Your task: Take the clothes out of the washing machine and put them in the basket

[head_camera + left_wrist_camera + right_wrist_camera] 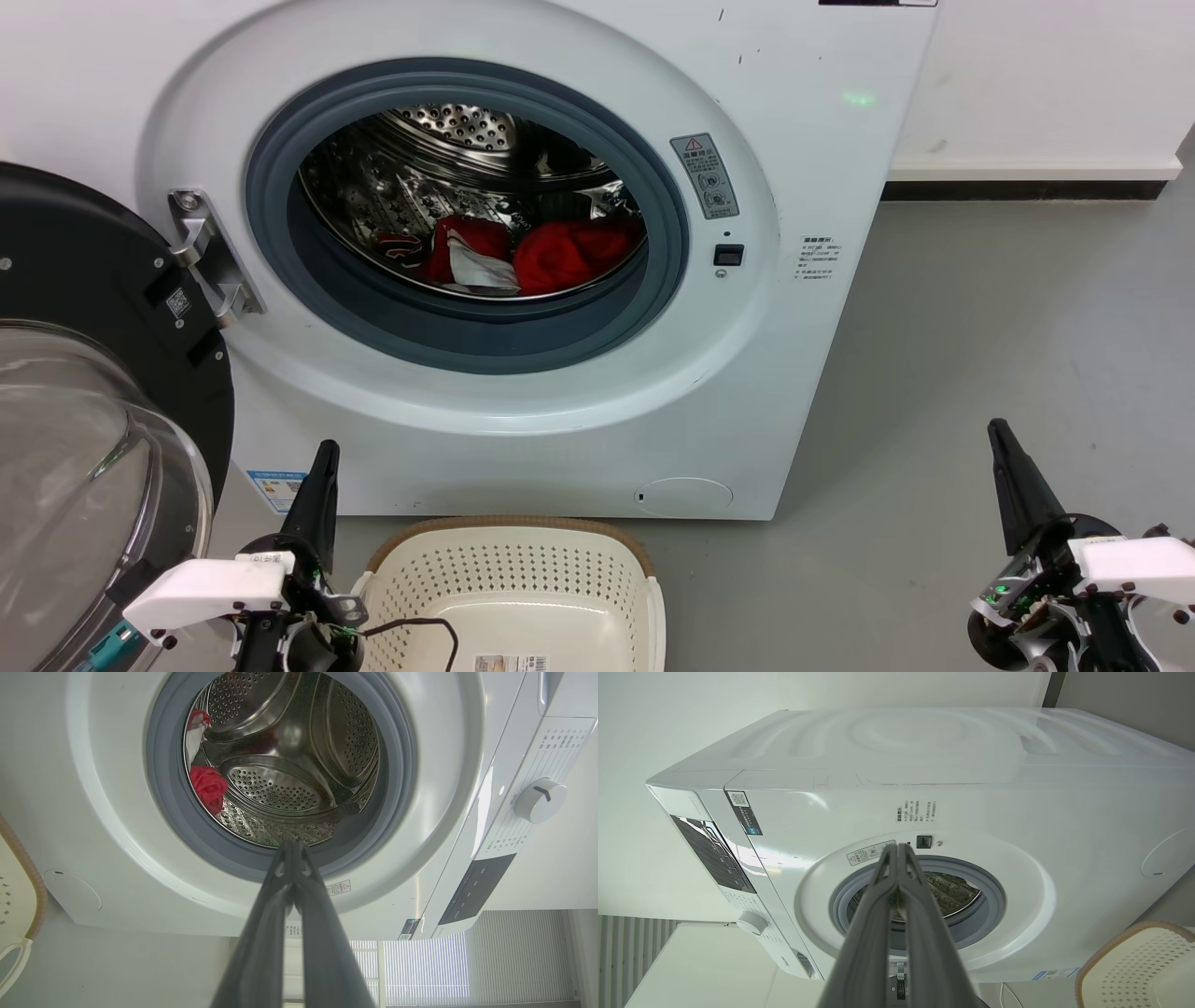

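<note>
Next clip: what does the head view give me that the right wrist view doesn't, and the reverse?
Head view's extras: the red clothes lying in the drum, the open glass door swung to the left, and the left pincer beside the basket. Right wrist view's extras: the machine's top panel, its control dial and the dark display strip. Shared: the washing machine front with its grey ring, the basket's brown rim, and the right pincer, which is shut.
</note>
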Available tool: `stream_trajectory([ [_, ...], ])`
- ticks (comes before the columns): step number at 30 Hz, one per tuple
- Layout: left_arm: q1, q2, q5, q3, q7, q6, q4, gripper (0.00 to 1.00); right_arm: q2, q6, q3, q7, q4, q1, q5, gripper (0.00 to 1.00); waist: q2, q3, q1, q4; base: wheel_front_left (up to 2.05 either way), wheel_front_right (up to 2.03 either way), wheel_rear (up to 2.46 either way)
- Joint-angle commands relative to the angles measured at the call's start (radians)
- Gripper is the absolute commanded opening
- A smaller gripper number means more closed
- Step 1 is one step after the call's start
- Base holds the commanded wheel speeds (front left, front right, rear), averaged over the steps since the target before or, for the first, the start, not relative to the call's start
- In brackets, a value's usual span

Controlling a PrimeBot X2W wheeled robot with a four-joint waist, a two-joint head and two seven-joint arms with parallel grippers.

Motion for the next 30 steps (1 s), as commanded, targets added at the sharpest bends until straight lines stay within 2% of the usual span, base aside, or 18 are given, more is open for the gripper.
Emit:
stream_trajectory([
  [1,-0.006,-0.002,-0.002,0.003,0.002,-0.003,0.0,0.0,0.004,0.0,0.0,0.0,0.001,-0.013,-0.004,0.0,0.0,0.0,0.0,0.0,0.0,0.0,0.0],
  [17,-0.006,-0.002,-0.002,0.003,0.002,-0.003,0.0,0.0,0.004,0.0,0.0,0.0,0.001,-0.013,-0.004,0.0,0.0,0.0,0.0,0.0,0.0,0.0,0.0],
  [18,0.0,0.0,0.0,0.0,0.0,0.0,0.0,1.0,0.0,0.0,0.0,0.0,0.0,0.0,0.0,1.0,0.0,0.0,0.0,0.0,0.0,0.0,0.0],
  [26,0.03,-0.002,0.023,-0.006,-0.025,0.0,0.011,1.0,0.001,0.0,0.003,-0.024,0.024,0.03,-0.017,1.0,0.0,0.001,0.0,0.0,0.0,0.0,0.0],
  [30,0.034,-0.002,0.077,0.001,-0.045,0.003,-0.003,1.0,0.001,0.0,0.003,-0.044,0.011,0.036,-0.083,1.0,0.0,0.001,0.0,0.0,0.0,0.0,0.0],
])
